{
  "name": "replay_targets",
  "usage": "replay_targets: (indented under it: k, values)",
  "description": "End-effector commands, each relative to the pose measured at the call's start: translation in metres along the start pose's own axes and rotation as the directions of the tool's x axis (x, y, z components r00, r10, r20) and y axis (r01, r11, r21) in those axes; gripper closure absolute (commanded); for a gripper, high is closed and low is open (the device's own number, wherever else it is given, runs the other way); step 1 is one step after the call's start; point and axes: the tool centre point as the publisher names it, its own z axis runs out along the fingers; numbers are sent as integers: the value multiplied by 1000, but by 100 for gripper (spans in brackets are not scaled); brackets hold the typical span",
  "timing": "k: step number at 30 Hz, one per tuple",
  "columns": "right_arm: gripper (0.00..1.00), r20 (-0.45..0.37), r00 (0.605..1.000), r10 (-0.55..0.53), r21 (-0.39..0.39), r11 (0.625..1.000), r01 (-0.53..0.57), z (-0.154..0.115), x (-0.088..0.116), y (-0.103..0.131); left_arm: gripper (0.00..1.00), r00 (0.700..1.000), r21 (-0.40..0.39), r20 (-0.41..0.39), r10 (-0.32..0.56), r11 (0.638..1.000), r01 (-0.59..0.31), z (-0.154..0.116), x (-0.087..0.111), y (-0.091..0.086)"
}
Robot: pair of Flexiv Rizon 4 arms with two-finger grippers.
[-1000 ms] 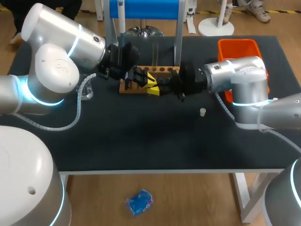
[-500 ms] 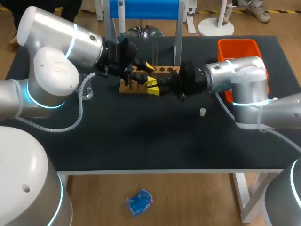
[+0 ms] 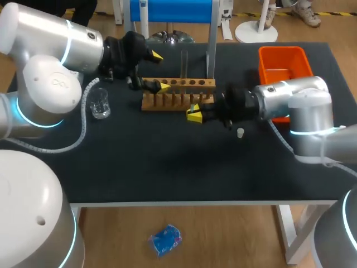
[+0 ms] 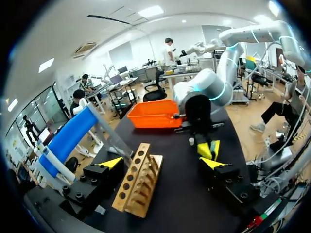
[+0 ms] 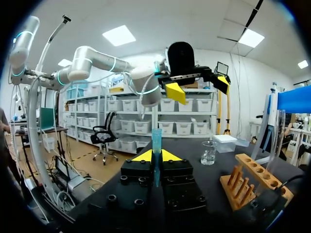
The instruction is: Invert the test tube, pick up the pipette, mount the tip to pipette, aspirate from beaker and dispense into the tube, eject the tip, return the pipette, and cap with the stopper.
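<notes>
A wooden rack (image 3: 177, 96) with a row of holes is seen on the black table (image 3: 167, 162), ahead of the left gripper (image 4: 162, 162) and just beside the right gripper (image 3: 194, 115). A blue-topped stand (image 3: 175, 10) is set beside the left gripper, behind the rack. An orange bin (image 3: 282, 50) is placed well ahead of the left gripper, past the rack.

A: Where does the head camera sit?
B: High behind the robot, looking down on the whole table (image 3: 167, 167).
A: And the wrists?
B: Close in, facing each other across the wooden rack (image 3: 177, 94) — all three views share it.
</notes>
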Motion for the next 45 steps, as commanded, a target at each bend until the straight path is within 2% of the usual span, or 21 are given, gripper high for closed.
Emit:
replay_targets:
  k: [1, 12, 19, 24, 27, 36, 40, 42, 43, 45]
  values:
    - [100, 37, 999, -8, 34, 999, 6, -21, 26, 13, 0, 999, 9, 24, -25, 1000, 24, 3, -8, 10]
    - [100, 64, 998, 13, 55, 998, -16, -59, 51, 11, 0, 990, 11, 98, -100, 995, 100, 7, -29, 32]
    - [100, 86, 996, 0, 79, 997, -7, -69, 58, 8, 0, 960, 42, 213, -182, 983, 177, 2, -49, 44]
    - [100, 86, 996, 0, 79, 997, -7, -69, 58, 8, 0, 907, 97, 330, -261, 965, 242, -3, -70, 45]
    - [100, 86, 996, 0, 79, 997, -7, -69, 58, 8, 0, 865, 148, 394, -310, 951, 273, -5, -87, 43]
    - [100, 86, 996, 0, 79, 997, -7, -69, 58, 8, 0, 759, 306, 487, -432, 898, 316, 3, -136, 30]
    - [100, 86, 996, 0, 79, 997, -7, -69, 58, 8, 0, 722, 360, 501, -478, 873, 328, 15, -155, 29]
    - [100, 86, 996, 0, 79, 997, -7, -69, 58, 8, 0, 691, 364, 532, -490, 869, 336, 20, -162, 28]
    - [100, 86, 996, 0, 79, 997, -7, -69, 58, 8, 0, 686, 381, 522, -507, 858, 344, 23, -165, 27]
    - [100, 86, 996, 0, 79, 997, -7, -69, 58, 8, 0, 686, 381, 522, -507, 858, 344, 23, -165, 27]
